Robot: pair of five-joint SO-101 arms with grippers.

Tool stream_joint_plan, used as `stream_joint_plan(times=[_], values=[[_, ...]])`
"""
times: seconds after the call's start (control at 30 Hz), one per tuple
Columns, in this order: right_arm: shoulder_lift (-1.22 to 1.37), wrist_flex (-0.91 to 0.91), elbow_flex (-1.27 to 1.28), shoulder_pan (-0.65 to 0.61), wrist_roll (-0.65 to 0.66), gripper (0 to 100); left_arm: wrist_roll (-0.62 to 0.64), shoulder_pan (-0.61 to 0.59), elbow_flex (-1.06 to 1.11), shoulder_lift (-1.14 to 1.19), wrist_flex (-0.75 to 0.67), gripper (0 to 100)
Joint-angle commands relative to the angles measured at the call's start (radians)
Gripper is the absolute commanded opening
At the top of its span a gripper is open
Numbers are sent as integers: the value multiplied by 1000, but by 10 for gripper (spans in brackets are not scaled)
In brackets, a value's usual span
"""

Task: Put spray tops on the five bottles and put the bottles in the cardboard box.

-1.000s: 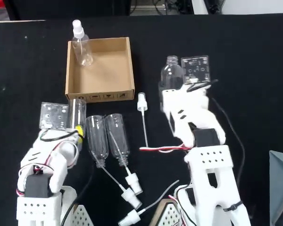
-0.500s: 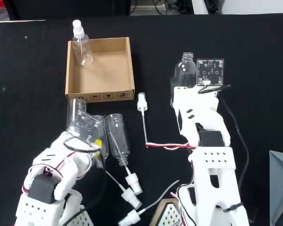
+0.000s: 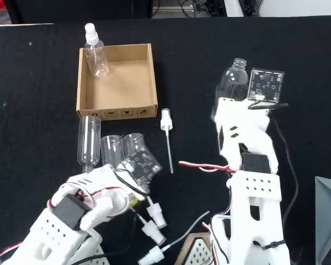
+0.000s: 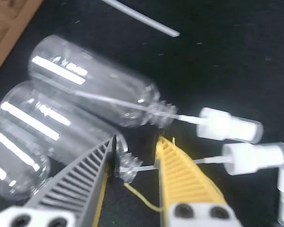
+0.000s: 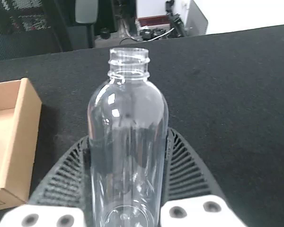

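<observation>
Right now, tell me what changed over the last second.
The left gripper moved away from the leftmost bottle and swung to the neck of the middle bottle. The right gripper carried the held bottle rightward. The cardboard box and loose spray top stayed put.

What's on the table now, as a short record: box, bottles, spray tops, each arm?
Cardboard box: one topped bottle leaning in its corner.
Lying bottles: three in front of the box, tops not screwed on.
Loose spray top: beside the box, tube attached.
Left arm: jaws open astride a lying bottle's neck.
Right arm: jaws shut on an open bottle.
</observation>
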Motion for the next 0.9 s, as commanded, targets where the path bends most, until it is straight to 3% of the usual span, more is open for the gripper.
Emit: stream_joint_plan(times=[0.0, 0.3, 0.6, 0.87], values=[[-35, -35, -12, 31, -8, 12, -11, 91, -77, 60, 5, 135], [-35, -37, -15, 37, -8, 12, -66, 140, -101, 153, 6, 135], [-35, -23, -74, 138, -57, 12, -114, 246, -113, 239, 3, 134], [-33, 144, -209, 180, -55, 11, -175, 332, -111, 299, 6, 137]])
